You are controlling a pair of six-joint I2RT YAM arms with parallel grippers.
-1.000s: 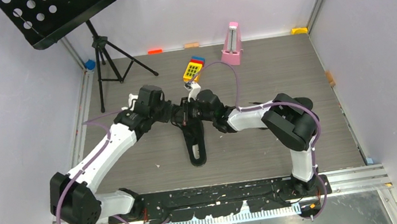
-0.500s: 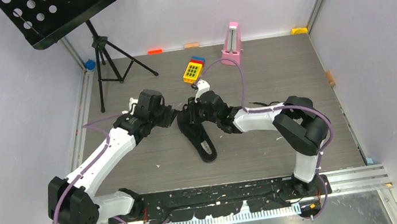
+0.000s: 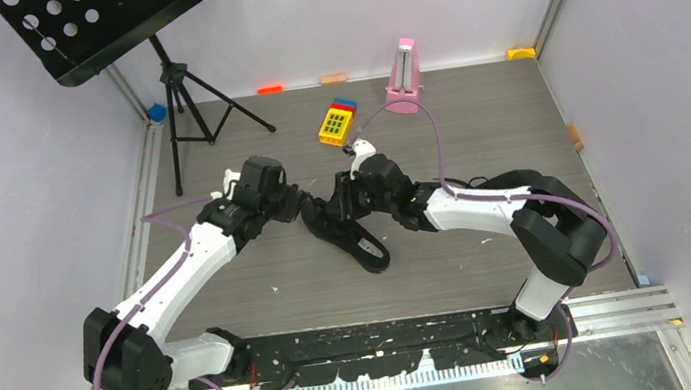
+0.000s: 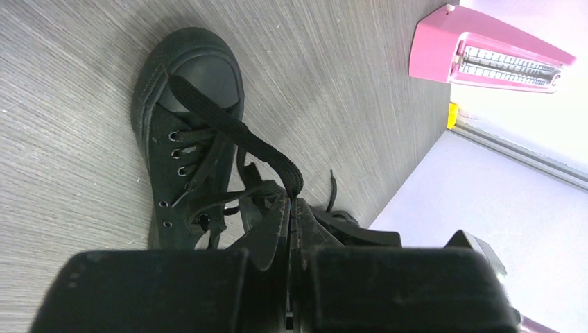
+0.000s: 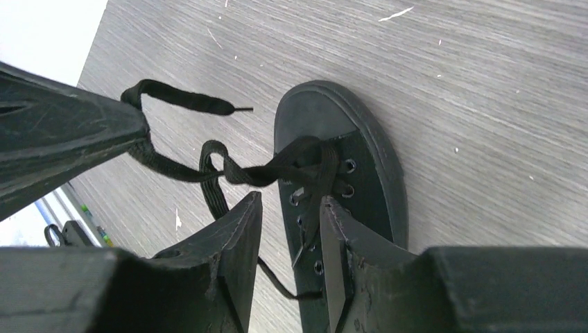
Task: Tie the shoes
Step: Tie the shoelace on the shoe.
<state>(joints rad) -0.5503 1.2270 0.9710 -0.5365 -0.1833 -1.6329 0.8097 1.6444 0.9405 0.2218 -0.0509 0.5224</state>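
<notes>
One black shoe [image 3: 360, 241] lies on the grey floor, its heel toward the near right. In the left wrist view the shoe [image 4: 187, 132] shows loose crossed laces. My left gripper [image 4: 292, 201] is shut on one black lace [image 4: 270, 156] just left of the shoe's toe end [image 3: 306, 206]. My right gripper [image 5: 291, 205] hovers over the shoe's eyelets [image 5: 347, 187], jaws apart, with nothing pinched; a thin lace end runs on the floor beneath the gap. In the right wrist view the held lace [image 5: 177, 94] loops over the left fingertips [image 5: 104, 132] and stretches back to the shoe's tongue.
A pink metronome [image 3: 402, 77] and a yellow keypad toy [image 3: 337, 121] stand behind the shoe. A black music stand [image 3: 173, 81] rises at the back left. Small coloured blocks [image 3: 269, 89] line the back wall. Purple walls close in both sides.
My right gripper has opened and let go of its lace, drawing away to the right. The shoe has swung so its heel points further right. My left gripper stays shut on its lace.
</notes>
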